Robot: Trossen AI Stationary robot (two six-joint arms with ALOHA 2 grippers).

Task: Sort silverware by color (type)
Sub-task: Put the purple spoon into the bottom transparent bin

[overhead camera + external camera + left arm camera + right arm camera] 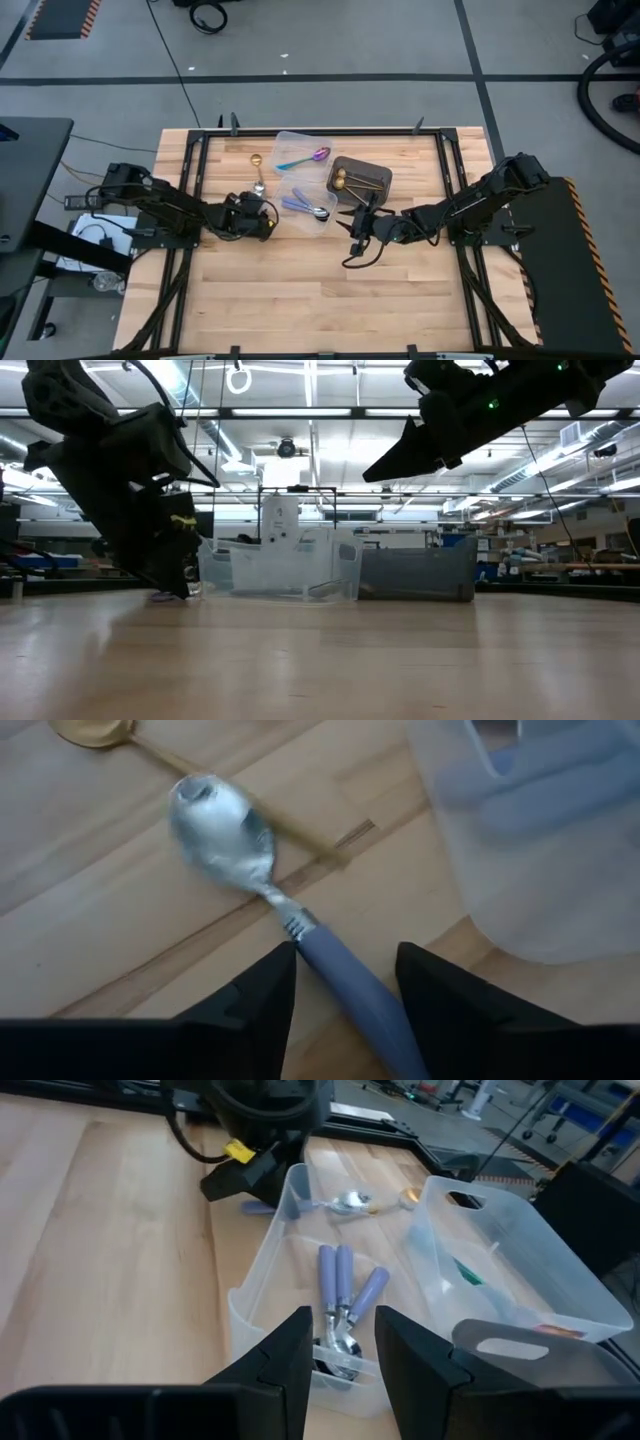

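while my left gripper (345, 985) sits low over the wooden table (300, 300), its two dark fingers (255, 1005) stand spread apart, and the lavender-handled spoon (300, 935) lies flat on the wood with its handle running in between them. from my left wrist view i cannot tell whether either finger touches the handle; the silver bowl points away from me, resting across the thin stem of a gold spoon (100, 730) that lies just beyond it. in the high view that pair of spoons sits just to the left of the near clear tub (308, 205), with my left gripper (262, 218) right at their near end. that tub holds three more lavender-handled spoons (340, 1300), side by side with bowls toward my right arm. the far clear tub (300, 150) holds an iridescent spoon (305, 157) with a teal handle, and the dark bin (360, 180) beside it holds gold spoons (352, 181). my right gripper (338, 1355) hangs above the table just right of the near tub, its fingers partly apart and holding nothing, looking down into that tub from its short end.
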